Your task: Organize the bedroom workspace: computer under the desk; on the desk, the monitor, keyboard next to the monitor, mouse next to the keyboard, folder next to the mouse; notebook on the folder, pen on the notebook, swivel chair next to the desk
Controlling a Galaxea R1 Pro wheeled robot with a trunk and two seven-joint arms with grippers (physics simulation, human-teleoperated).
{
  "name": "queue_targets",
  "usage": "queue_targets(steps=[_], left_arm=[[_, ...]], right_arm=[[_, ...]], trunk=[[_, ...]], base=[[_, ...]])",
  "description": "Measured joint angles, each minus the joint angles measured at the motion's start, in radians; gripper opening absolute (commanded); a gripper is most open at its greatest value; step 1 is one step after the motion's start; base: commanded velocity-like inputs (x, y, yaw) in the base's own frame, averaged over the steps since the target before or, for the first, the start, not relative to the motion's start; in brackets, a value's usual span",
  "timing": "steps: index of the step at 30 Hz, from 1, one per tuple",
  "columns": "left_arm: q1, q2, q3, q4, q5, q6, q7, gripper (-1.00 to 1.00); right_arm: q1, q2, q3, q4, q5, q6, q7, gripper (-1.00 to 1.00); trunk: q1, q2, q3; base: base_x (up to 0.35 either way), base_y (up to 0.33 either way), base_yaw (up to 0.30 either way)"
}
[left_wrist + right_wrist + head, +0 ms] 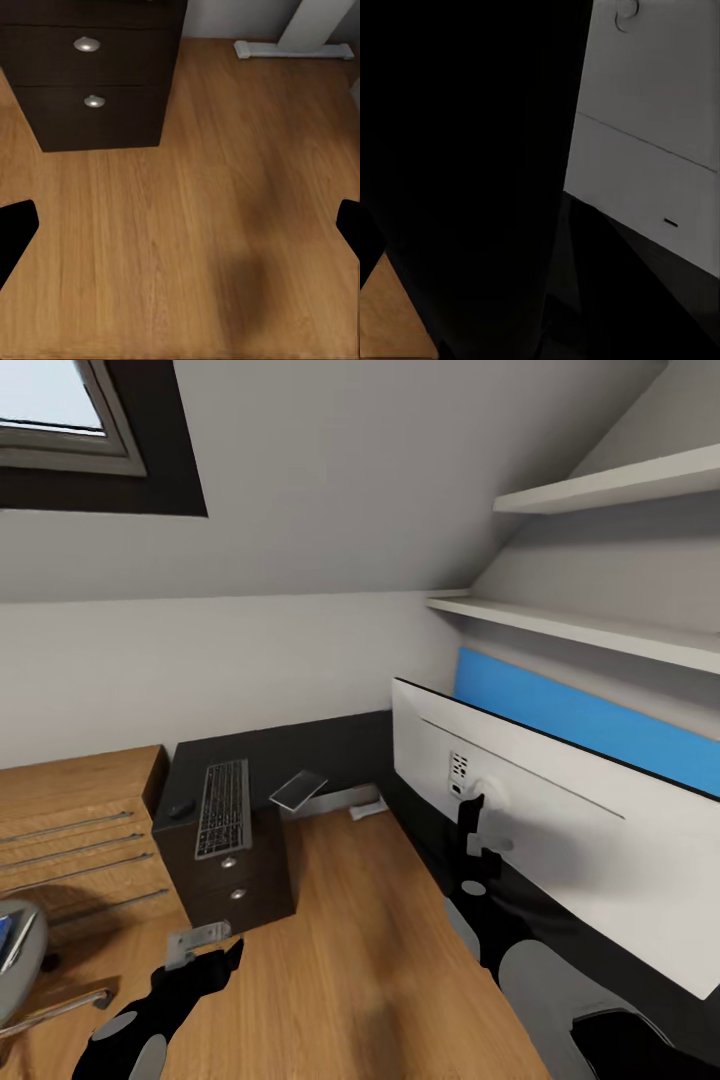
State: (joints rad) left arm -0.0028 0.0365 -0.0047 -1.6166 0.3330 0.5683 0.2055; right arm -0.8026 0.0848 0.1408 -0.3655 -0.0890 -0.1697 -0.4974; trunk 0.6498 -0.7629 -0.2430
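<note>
Gripped the monitor by its neck with right fingers, apparently closed; left fingers open, empty; next: settle monitor squarely on table.

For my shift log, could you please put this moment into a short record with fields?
monitor: white back toward the camera, on the black desk
keyboard: on the desk above the drawers
notebook: thin grey one beside the keyboard, one edge tilted up
chair: edge of the grey seat at left
left tool: open above the wood floor
right tool: at the monitor's neck; grip unclear
</note>
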Motion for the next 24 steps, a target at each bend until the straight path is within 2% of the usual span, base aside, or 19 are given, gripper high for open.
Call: queue_targets(steps=[15,20,24], left_arm=[[0.000,0.000,-0.001,0.000,0.000,0.000,0.000,1.00],[0.000,0.000,-0.001,0.000,0.000,0.000,0.000,1.00],[0.000,0.000,-0.002,0.000,0.000,0.001,0.000,1.00]], right_arm=[[0.000,0.000,-0.001,-0.006,0.000,-0.001,0.000,-1.00],[-0.001,0.000,0.001,-0.006,0.000,0.000,0.000,-1.00],[0.000,0.001,0.003,-0.006,-0.001,0.000,0.000,-1.00]], trunk=[[0.000,0.000,0.000],[0.000,0.000,0.000],[0.000,0.000,0.000]], base=[[-0.237,-0.235,0.005],[-0.197,-0.236,0.134],[-0.053,-0.069,0.188]])
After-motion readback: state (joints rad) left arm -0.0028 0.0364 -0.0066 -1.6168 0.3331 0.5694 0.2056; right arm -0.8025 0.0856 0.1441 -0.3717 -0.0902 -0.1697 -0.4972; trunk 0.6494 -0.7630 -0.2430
